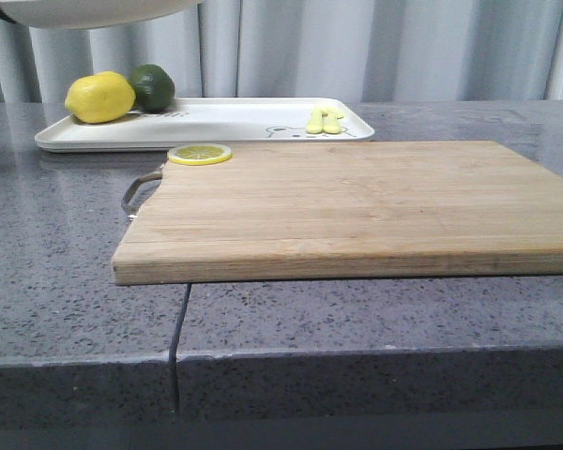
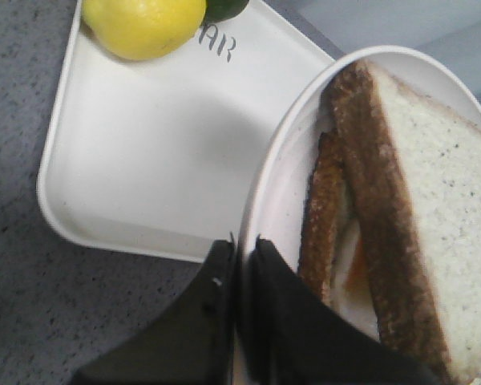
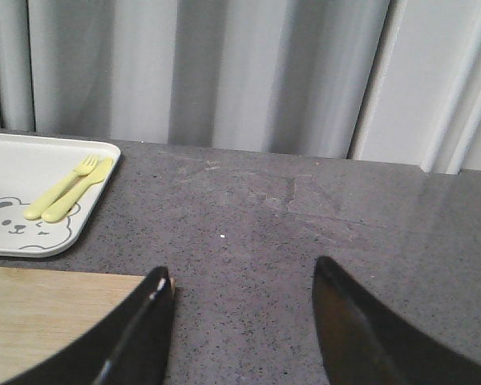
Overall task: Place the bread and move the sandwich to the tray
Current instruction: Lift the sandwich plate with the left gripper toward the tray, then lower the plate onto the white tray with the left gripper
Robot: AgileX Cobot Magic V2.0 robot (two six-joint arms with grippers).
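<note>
My left gripper [image 2: 242, 241] is shut on the rim of the round white plate [image 2: 280, 184] and holds it in the air over the white tray [image 2: 160, 152]. On the plate lies the sandwich: a top bread slice [image 2: 441, 184] with a brown crust, a lower slice, and the egg [image 2: 354, 269] between them. In the front view only the plate's underside [image 1: 94, 11] shows, at the top left, above the tray [image 1: 235, 120]. My right gripper [image 3: 244, 281] is open and empty over the counter, just past the cutting board's corner [image 3: 48, 313].
A lemon [image 1: 100, 97] and a lime [image 1: 153, 86] sit on the tray's far left end, and yellow utensils [image 1: 325, 120] lie by its bear drawing. A lemon slice [image 1: 199, 154] lies on the wooden cutting board [image 1: 357, 206]. Grey curtains hang behind.
</note>
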